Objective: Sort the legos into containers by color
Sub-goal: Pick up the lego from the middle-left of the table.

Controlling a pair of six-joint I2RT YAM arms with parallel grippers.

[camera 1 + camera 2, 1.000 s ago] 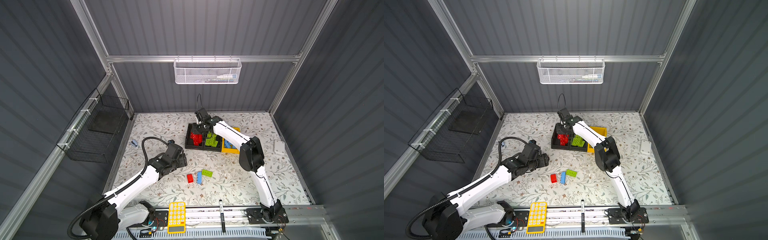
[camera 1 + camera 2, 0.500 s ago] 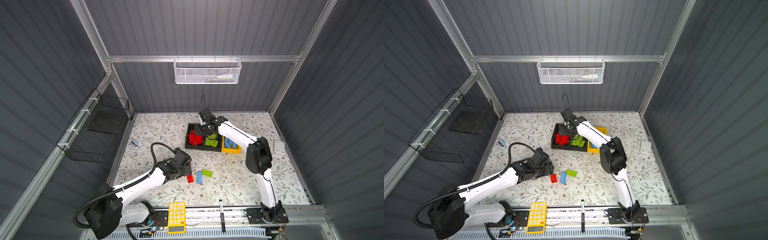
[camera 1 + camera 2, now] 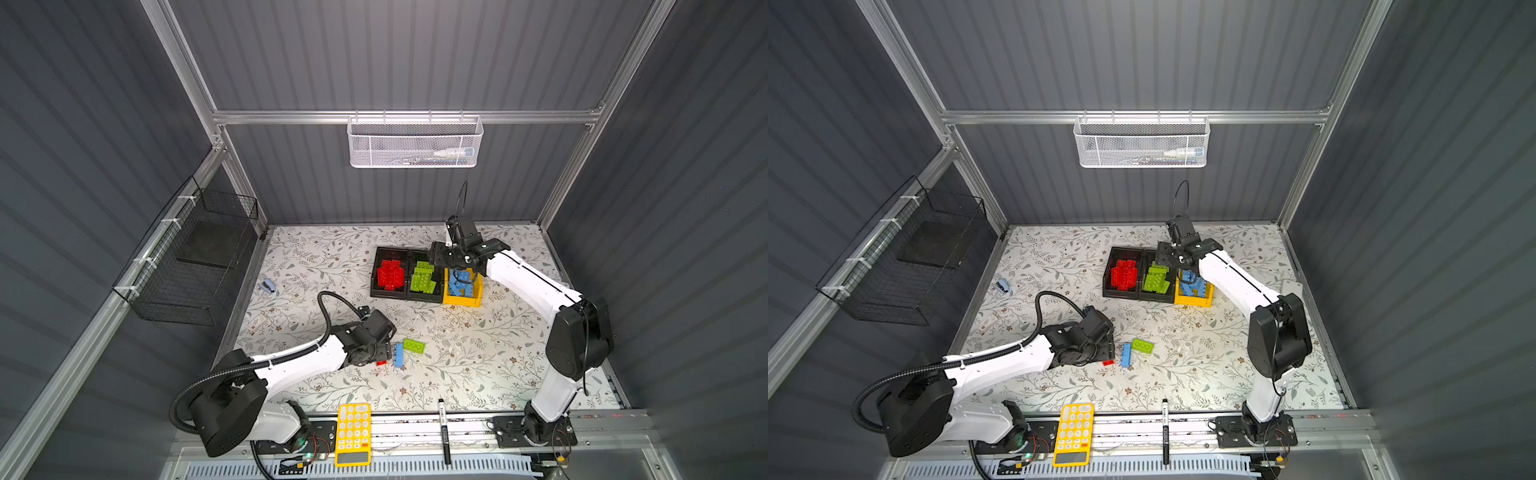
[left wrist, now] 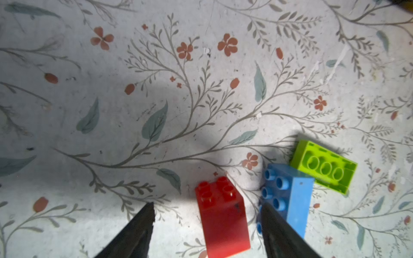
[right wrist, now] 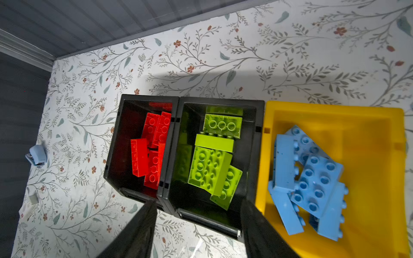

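Note:
Three loose legos lie together on the floral mat: a red brick [image 4: 221, 214], a blue brick [image 4: 290, 201] and a green brick [image 4: 324, 166] lying studs down. My left gripper [image 4: 207, 205] is open low over the mat, with the red brick between its fingers and untouched. In both top views the left gripper [image 3: 384, 353] covers most of that red brick [image 3: 1108, 362]. My right gripper [image 5: 199, 202] hangs open and empty above the green-filled black bin [image 5: 221, 101]. That bin stands between the red-filled black bin [image 5: 147, 98] and the yellow bin [image 5: 368, 145] of blue bricks.
A yellow calculator [image 3: 353, 434] and a black marker [image 3: 444, 432] lie on the front rail. A small blue-white object [image 3: 268, 286] sits near the mat's left edge. A black wire basket [image 3: 195, 257] hangs on the left wall and a white mesh basket [image 3: 415, 143] on the back wall.
My left arm has swung right and down onto the loose bricks. My right gripper has opened and shifted from above the red bin toward the green and yellow bins.

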